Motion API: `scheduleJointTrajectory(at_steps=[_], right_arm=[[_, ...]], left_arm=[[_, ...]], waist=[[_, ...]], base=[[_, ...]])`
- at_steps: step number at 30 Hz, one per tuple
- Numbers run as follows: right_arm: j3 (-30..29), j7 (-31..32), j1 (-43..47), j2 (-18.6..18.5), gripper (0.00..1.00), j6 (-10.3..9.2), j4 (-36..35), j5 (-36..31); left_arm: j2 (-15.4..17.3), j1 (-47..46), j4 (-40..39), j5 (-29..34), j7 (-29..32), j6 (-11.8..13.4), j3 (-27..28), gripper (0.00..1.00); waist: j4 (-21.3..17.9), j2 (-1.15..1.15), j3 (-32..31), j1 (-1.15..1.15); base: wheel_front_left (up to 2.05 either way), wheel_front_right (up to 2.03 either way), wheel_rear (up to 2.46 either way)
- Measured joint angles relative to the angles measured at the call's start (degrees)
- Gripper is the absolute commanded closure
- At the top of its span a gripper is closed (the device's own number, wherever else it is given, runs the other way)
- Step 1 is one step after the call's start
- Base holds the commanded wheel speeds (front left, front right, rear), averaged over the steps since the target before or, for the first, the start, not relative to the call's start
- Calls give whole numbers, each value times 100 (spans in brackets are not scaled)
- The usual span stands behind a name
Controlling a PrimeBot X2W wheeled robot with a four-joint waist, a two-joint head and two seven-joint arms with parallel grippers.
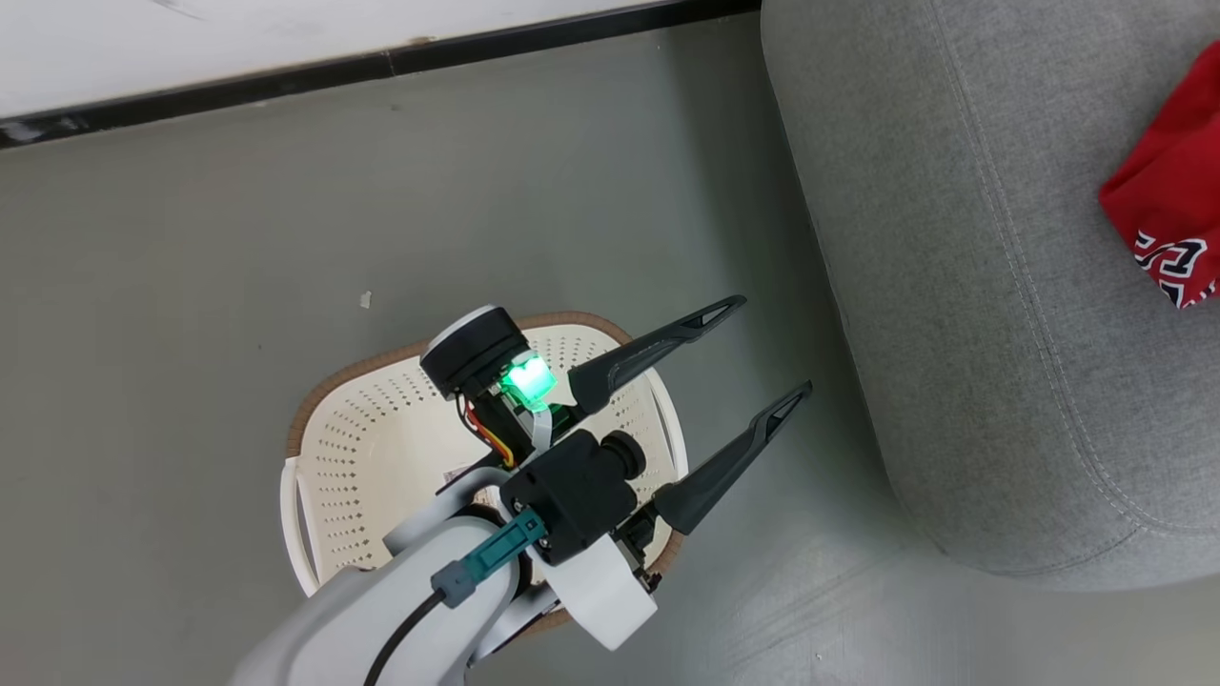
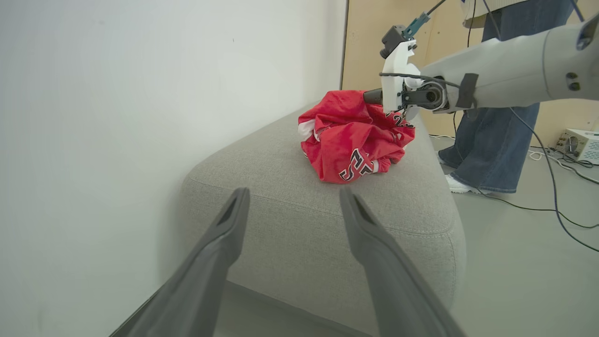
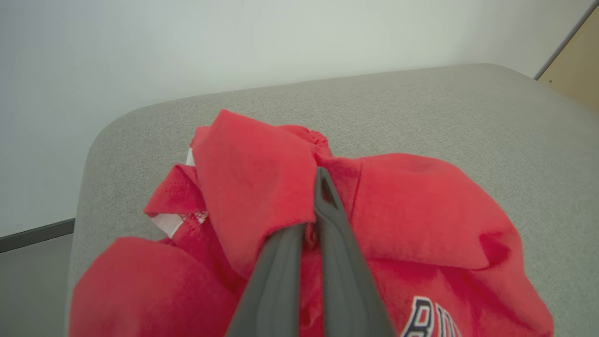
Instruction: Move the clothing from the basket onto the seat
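Observation:
The cream basket with a brown rim stands on the floor beneath my left arm; no clothing shows in the part of it I can see. My left gripper hangs open and empty above the basket's right side, pointing toward the grey sofa. In the left wrist view its fingers are spread before the sofa. The red clothing lies bunched on the sofa. My right gripper is shut on a fold of the red clothing. An edge of the red clothing also shows in the head view.
A white wall with a black skirting strip runs behind the basket and sofa. A person in blue jeans stands beyond the sofa. Cables trail on the grey floor beside a white box.

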Motion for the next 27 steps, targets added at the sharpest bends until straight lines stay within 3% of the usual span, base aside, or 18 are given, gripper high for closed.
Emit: scheduleJointTrajectory(at_steps=[2, 4, 5, 6, 8, 9, 27], right_arm=[[18, -3, -3, 26, 99, 0, -5, 44], [89, -10, -4, 42, 74, 0, -4, 93], [132, -52, -4, 41, 67, 0, 2, 141], [191, -54, -4, 35, 53, -1, 4, 145], [342, -54, -1, 45, 9, 0, 2, 160], [432, -54, 4, 46, 0, 0, 0, 172], [1294, -105, 499, 191, 0, 0, -793, 302]], left_arm=[[4, -42, 29, 1, -4, 0, 15, 0], [18, -93, 71, 20, -12, 0, 37, 0], [23, -109, 96, 31, -56, 0, 48, 0], [25, -123, 122, 32, -65, 0, 51, 0], [24, -152, 174, 31, -118, -5, 52, 0], [25, -168, 199, 31, -127, -5, 52, 0], [142, -185, 600, -70, -310, -27, 104, 0]], waist=[[-28, 0, 45, 0], [-70, 0, 74, 0], [-94, 0, 84, 0], [-117, 0, 90, 0], [-164, 0, 93, 0], [-188, 0, 91, 0], [-691, 0, -182, 1]], base=[[0, 0, 0], [0, 0, 0], [0, 0, 0], [0, 0, 0], [0, 0, 0], [0, 0, 0], [0, 0, 0]])
